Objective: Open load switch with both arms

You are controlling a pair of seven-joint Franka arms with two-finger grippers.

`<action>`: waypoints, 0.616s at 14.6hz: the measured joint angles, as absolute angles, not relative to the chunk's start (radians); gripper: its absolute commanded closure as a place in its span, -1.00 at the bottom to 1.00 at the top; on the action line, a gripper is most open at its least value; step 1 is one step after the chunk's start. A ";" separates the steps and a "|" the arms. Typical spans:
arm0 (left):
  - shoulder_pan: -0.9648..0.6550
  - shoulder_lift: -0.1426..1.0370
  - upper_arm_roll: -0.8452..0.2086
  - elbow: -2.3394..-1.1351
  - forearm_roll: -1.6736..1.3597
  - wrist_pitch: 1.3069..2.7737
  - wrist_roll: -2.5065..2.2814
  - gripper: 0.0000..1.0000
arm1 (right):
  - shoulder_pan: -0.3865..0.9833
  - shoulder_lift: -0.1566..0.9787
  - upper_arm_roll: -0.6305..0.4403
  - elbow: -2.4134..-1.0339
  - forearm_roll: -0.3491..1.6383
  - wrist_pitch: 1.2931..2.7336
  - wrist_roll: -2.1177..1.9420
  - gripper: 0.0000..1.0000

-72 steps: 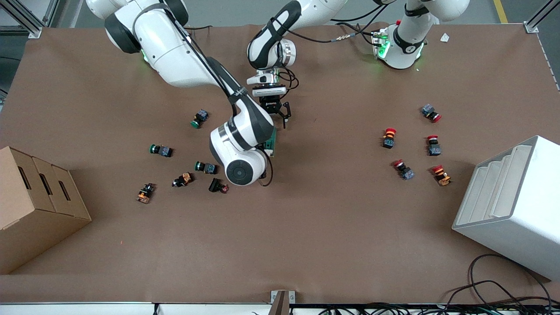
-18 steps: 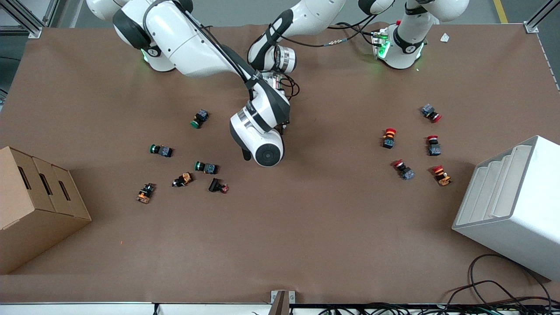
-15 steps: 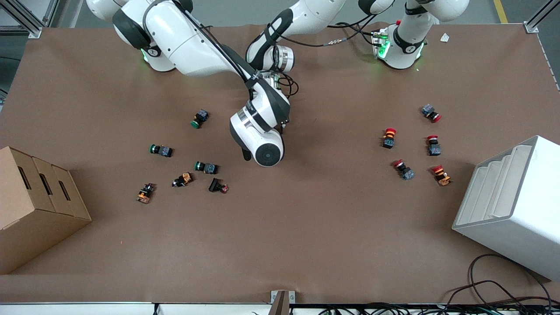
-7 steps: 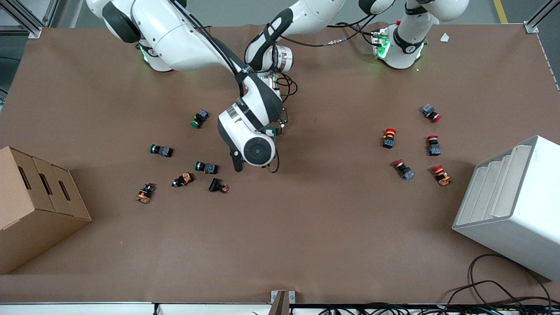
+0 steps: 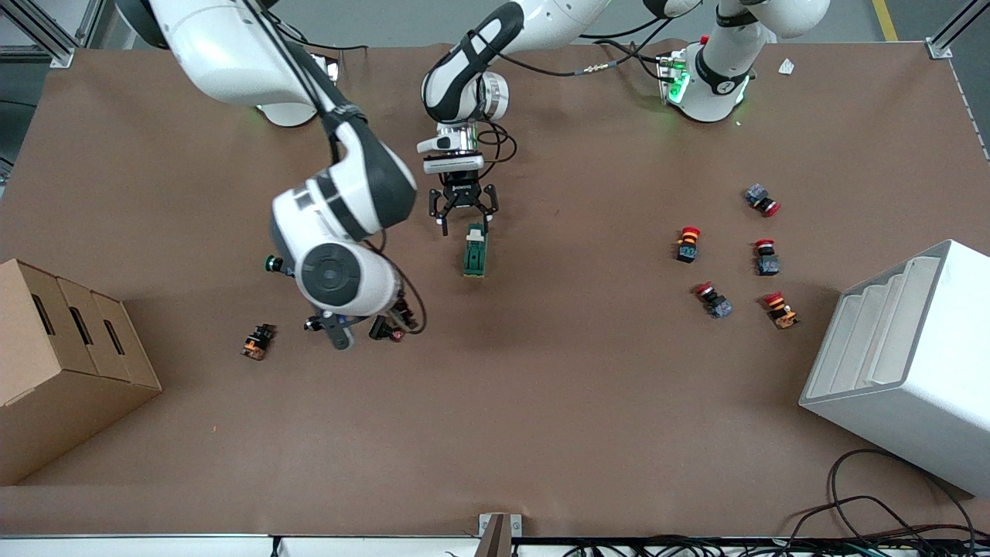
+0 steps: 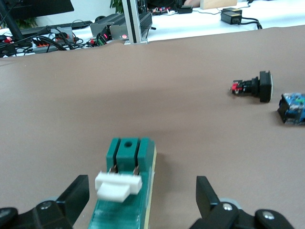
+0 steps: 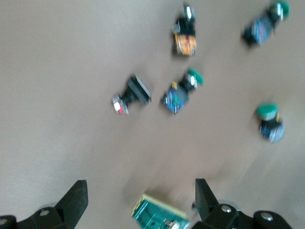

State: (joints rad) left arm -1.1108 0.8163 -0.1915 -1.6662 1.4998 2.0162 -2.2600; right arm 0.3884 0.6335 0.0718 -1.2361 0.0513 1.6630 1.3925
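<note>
The load switch (image 5: 475,254) lies on the brown table mat, a dark green block whose white tab (image 6: 118,185) points toward the robots' bases. My left gripper (image 5: 464,220) hangs open over the tab end. In the left wrist view the load switch (image 6: 127,167) sits between the two fingers without touching them, closer to one finger (image 6: 76,191). My right gripper (image 7: 139,188) is open and holds nothing. It is up over the cluster of push buttons toward the right arm's end of the table. In the right wrist view the load switch (image 7: 159,217) shows at the picture's edge.
Green, orange and black push buttons (image 5: 255,340) lie under and around the right wrist, among them a black one (image 5: 385,329). Red push buttons (image 5: 687,241) are scattered toward the left arm's end. A cardboard box (image 5: 62,363) and a white bin (image 5: 905,363) stand at the two ends.
The right arm has pulled away from the load switch toward its own end of the table, uncovering it. The left gripper now stands open over the tab end.
</note>
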 measured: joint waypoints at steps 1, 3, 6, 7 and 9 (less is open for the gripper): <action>-1.102 0.807 -0.193 -1.652 1.476 2.021 -2.228 -0.98 | 0.352 0.602 0.071 -1.254 0.049 1.662 1.293 -1.00; -1.077 0.792 -0.199 -1.616 1.424 2.035 -2.167 -0.98 | 0.275 0.535 0.069 -1.293 0.043 1.661 1.070 -1.00; -1.027 0.753 -0.202 -1.541 1.282 2.066 -2.015 -0.99 | 0.142 0.438 0.067 -1.351 0.037 1.659 0.693 -1.00; -1.007 0.732 -0.202 -1.517 1.224 2.078 -1.948 -0.99 | 0.099 0.410 0.066 -1.367 0.035 1.659 0.566 -1.00; -0.961 0.684 -0.203 -1.479 1.106 2.090 -1.817 -1.00 | 0.049 0.365 0.030 -1.389 0.027 1.658 0.334 -1.00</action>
